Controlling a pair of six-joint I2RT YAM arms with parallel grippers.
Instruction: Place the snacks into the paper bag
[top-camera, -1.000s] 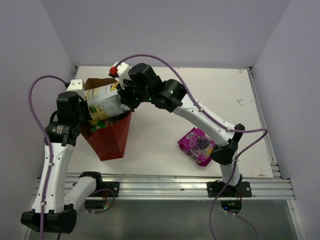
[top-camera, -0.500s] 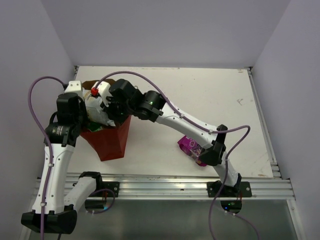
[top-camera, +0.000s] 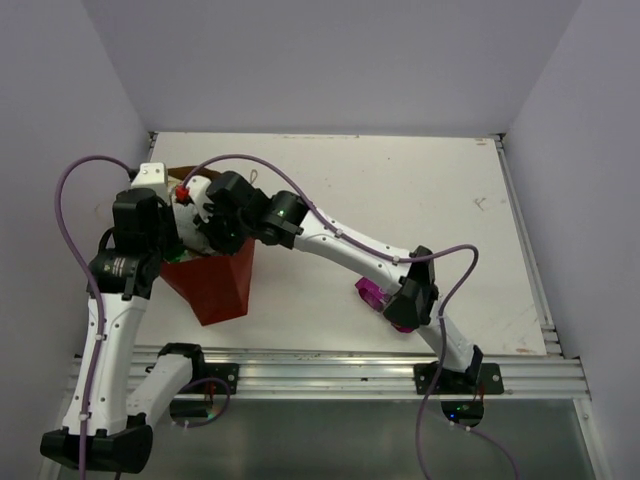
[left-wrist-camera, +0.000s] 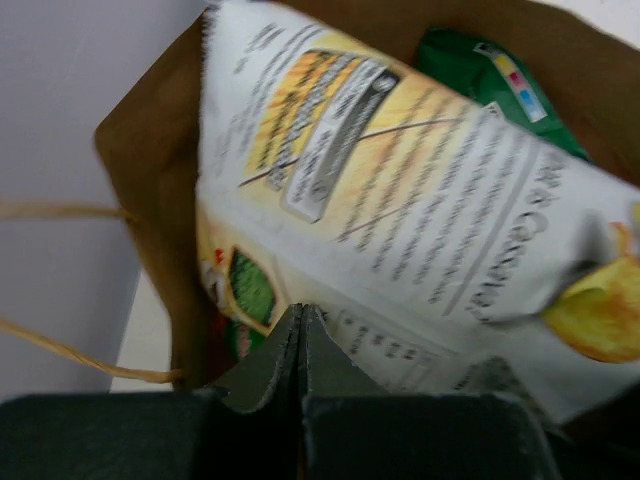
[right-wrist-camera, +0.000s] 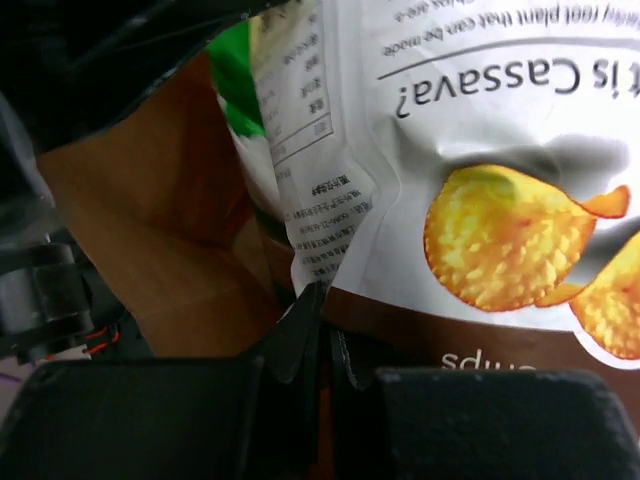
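- A cream-and-brown foil chip bag (left-wrist-camera: 420, 230) is pictured lodged in the reddish-brown paper carrier bag (top-camera: 215, 285).
- The left hand (left-wrist-camera: 302, 318) is shown closed; the right hand (right-wrist-camera: 322, 305), nearly closed, is seen at the packet's lower edge.

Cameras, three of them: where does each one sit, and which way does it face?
Top external: fixed above and behind, facing down onto the table; the left arm and right arm show whole, bases at the bottom.
Left wrist: rides the left arm, facing into the paper bag; its shut left tool shows.
Right wrist: rides the right arm, facing the chip bag; its right tool shows.
Shared: both wrist views see the chip bag and the paper bag's brown inside.
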